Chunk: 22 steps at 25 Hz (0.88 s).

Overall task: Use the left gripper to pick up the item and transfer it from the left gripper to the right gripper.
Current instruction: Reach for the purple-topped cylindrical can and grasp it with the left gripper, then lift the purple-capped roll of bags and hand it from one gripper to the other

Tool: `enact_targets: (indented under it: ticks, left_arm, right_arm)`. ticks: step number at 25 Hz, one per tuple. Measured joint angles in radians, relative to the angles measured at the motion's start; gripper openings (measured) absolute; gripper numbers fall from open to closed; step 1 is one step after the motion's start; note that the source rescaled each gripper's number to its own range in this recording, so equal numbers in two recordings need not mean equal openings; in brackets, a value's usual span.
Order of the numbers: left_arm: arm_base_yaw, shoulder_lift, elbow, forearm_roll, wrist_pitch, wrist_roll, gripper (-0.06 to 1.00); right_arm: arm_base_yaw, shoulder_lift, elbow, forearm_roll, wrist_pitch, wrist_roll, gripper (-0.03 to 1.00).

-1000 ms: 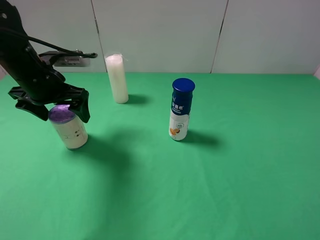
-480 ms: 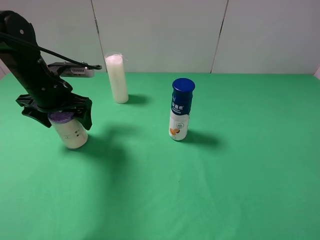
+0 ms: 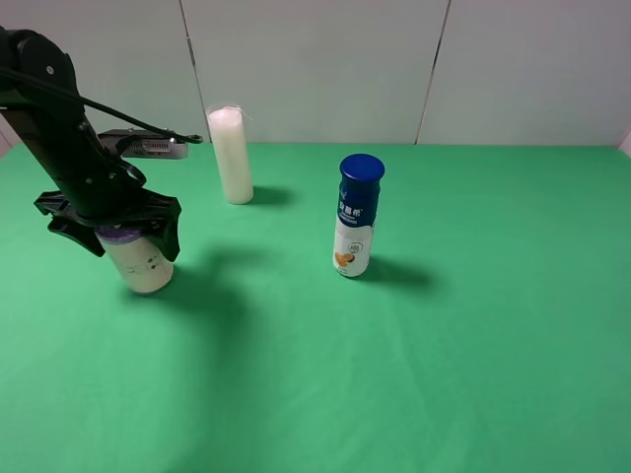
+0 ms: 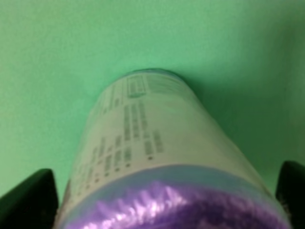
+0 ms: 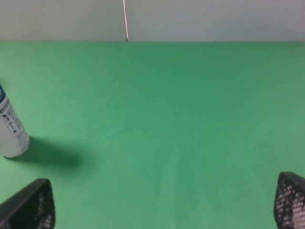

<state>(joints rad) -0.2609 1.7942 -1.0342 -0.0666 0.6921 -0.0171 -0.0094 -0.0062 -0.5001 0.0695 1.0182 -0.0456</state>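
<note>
Purple-lidded white bottle (image 3: pixel 143 266) stands on the green surface (image 3: pixel 444 355), far left. Left end effector (image 3: pixel 120 239) straddles its lid, jaws wide. Contact unclear: lid mostly hidden, wrist view blurred. Right end effector (image 5: pixel 159 205) spread wide, only its tips in frame. Blue-capped bottle (image 3: pixel 355 222) mid-surface, tall white cylinder (image 3: pixel 232 158) at the back.

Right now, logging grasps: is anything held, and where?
Nothing yet: the open left gripper straddles the purple-lidded bottle near its lid; the right gripper is empty.

Matte black left arm (image 3: pixel 59 128) carries thin black cable (image 3: pixel 118 113), grey camera box (image 3: pixel 148 146), black end effector (image 3: pixel 129 243).
</note>
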Motion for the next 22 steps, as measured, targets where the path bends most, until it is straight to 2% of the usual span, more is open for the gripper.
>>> enact_targets:
  ticks: [3,4,22]
  left_arm:
    - [0.000,0.000,0.000,0.004,0.001,0.000,0.04]
    - [0.000,0.000,0.000,0.004,0.002,0.001,0.01]
    - [0.000,0.000,-0.013,0.006,0.001,0.001,0.01]
  right_arm:
    - [0.000,0.000,0.000,0.000,0.000,0.000,1.00]
    - [0.000,0.000,0.000,0.000,0.000,0.000,1.00]
    - [0.000,0.000,0.000,0.000,0.000,0.000,1.00]
